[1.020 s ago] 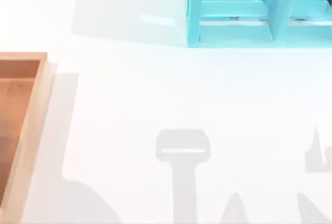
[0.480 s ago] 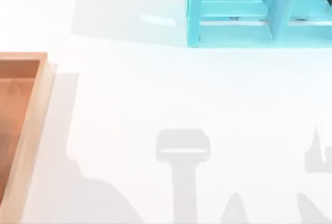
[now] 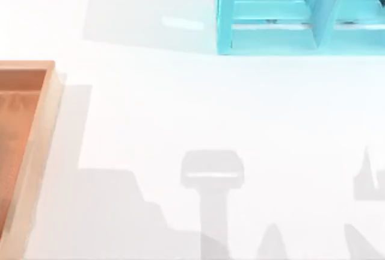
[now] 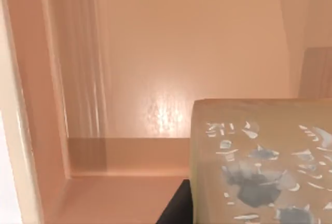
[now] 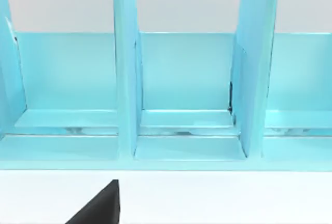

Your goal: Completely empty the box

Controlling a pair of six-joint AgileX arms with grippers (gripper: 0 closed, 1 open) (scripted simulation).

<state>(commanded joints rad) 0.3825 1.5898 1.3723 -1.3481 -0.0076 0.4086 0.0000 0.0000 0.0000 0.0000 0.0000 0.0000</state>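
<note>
The box, a large shallow open-topped wooden tray with tan rim walls and an orange-brown floor, lies at the table's left edge. In our left wrist view a tan-brown opaque block flecked with grey sits close to the camera above the tray floor; we judge the emptying unfinished. We cannot tell how either end effector stands. The cyan shelf unit stands at the far right, faced by our right arm, well apart from the tray and no obstruction.
</note>
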